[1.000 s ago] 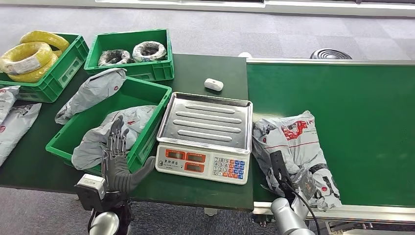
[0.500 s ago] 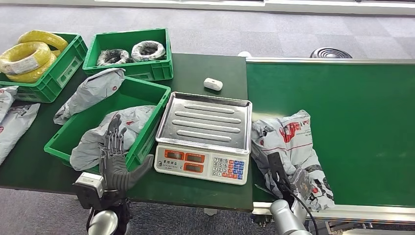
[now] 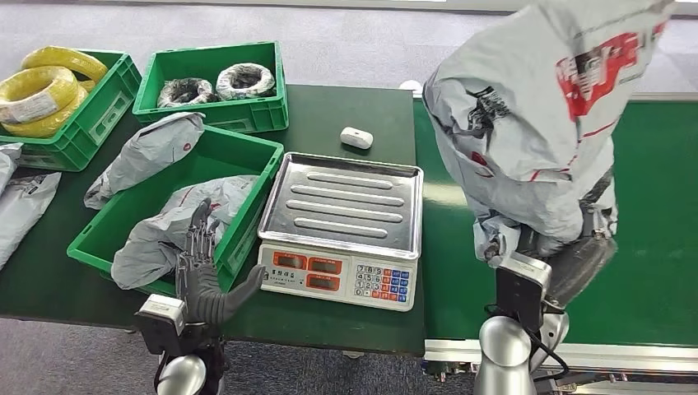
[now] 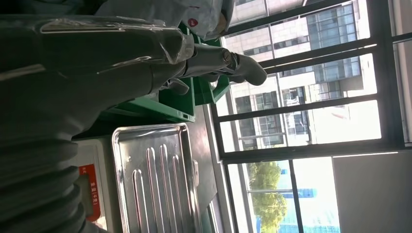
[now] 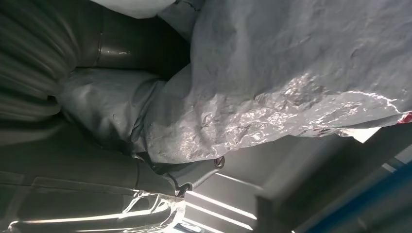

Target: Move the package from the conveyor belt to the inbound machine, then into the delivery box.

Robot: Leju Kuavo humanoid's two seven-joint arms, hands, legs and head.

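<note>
The scale (image 3: pixel 342 226) sits on the worktop (image 3: pixel 346 115), and everything here is told from it. Near its front left corner the left hand (image 3: pixel 200 276) is up with fingers spread, holding nothing. To the right of the scale, the right hand (image 3: pixel 576 259) grips the package (image 3: pixel 535 115) from below, high over the green belt (image 3: pixel 658 247). The bag is big and floppy. It could slip out, or hang off the scale's tray. Left of the scale, the green box (image 3: pixel 239 160) already holds a bag.
</note>
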